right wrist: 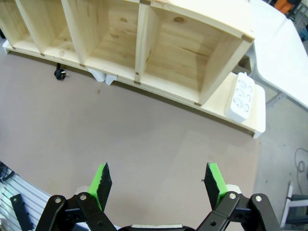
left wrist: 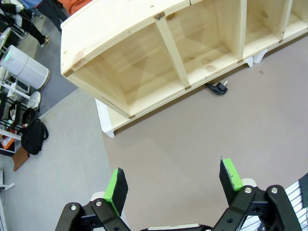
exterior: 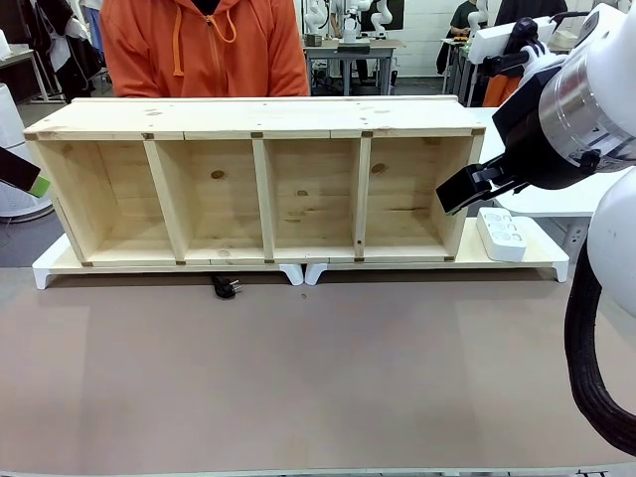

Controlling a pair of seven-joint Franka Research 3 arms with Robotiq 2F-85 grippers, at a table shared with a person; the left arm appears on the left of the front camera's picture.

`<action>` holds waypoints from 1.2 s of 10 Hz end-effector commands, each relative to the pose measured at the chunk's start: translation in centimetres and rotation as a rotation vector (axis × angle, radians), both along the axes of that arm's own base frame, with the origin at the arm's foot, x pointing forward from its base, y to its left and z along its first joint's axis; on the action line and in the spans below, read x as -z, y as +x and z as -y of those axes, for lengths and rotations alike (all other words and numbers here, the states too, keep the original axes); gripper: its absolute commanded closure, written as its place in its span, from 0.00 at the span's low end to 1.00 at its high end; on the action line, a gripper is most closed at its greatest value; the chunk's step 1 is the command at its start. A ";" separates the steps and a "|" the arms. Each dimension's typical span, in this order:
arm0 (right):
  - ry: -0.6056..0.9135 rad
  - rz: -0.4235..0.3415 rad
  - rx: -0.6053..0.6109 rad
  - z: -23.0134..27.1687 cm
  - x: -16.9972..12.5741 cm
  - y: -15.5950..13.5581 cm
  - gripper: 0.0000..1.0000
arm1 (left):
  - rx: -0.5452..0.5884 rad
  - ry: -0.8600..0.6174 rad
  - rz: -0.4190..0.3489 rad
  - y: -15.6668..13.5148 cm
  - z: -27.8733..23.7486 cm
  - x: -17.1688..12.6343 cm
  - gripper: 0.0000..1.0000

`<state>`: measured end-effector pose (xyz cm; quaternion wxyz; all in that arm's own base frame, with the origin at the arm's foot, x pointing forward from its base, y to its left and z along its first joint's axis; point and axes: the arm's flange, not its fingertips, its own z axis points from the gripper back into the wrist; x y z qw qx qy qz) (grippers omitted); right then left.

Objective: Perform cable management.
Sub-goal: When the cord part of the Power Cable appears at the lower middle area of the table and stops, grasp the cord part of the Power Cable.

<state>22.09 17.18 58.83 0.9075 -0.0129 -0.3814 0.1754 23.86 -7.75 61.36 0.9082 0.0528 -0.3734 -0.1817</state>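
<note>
While your left gripper (left wrist: 173,180) and right gripper (right wrist: 157,180) both hang wide open and empty above the table (exterior: 318,388), the cable (exterior: 226,287) shows its black plug at the foot of a wooden shelf (exterior: 258,119).

On your left, the left gripper's green pads are spread wide over bare brown table top. Moving right, the cable's plug lies on the table just in front of the white base board (exterior: 60,266), below the shelf's second compartment from the left; you cannot trace its cord. The shelf has four open compartments facing you, and a person (exterior: 204,45) in an orange hoodie stands behind it. Right of the shelf, a white power strip (exterior: 500,234) rests on the board's end. Farthest right, the right gripper's pads stand equally far apart, gripping nothing.
</note>
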 end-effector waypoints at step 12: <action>-0.007 0.001 -0.004 0.0 0.0 0.0 0.00 | -0.003 -0.002 0.002 0.2 0.1 0.0 0.00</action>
